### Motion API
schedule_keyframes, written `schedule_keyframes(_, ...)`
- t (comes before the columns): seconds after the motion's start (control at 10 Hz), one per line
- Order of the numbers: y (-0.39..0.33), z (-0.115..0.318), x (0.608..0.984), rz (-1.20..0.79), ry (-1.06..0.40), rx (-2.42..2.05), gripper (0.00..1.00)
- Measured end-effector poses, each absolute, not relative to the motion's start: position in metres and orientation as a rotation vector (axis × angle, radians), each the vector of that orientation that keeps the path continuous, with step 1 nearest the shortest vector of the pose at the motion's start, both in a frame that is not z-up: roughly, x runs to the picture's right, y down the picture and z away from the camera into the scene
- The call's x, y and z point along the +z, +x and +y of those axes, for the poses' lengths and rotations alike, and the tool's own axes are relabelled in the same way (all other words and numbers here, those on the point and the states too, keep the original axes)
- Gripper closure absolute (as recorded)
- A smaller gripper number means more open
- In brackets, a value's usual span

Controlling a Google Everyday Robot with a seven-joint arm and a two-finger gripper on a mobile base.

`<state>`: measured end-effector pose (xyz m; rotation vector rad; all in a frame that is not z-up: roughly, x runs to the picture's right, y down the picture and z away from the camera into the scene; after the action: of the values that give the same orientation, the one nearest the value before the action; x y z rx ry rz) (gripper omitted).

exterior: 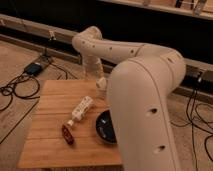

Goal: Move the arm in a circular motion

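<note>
The arm [145, 95] is white, built of thick rounded segments with small dark screw holes. It bends at an elbow above the table's far edge and descends. The gripper [101, 83] hangs over the far edge.

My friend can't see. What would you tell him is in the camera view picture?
A big white robot arm bends over a wooden table, its gripper hanging above the table's far edge. On the table lie a small white bottle, a dark red thing and a black bowl partly hidden behind the arm.
</note>
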<state>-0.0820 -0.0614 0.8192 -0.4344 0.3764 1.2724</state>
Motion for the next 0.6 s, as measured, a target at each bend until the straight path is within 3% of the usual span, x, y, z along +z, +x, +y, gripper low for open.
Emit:
schedule_keyframes(0.2,-0.152,-0.033,0.806,0.32,-0.469,1.112,0.35)
schedule_keyframes(0.6,-0.2,0.05,0.748,0.309,-0.492,0.908,0.35)
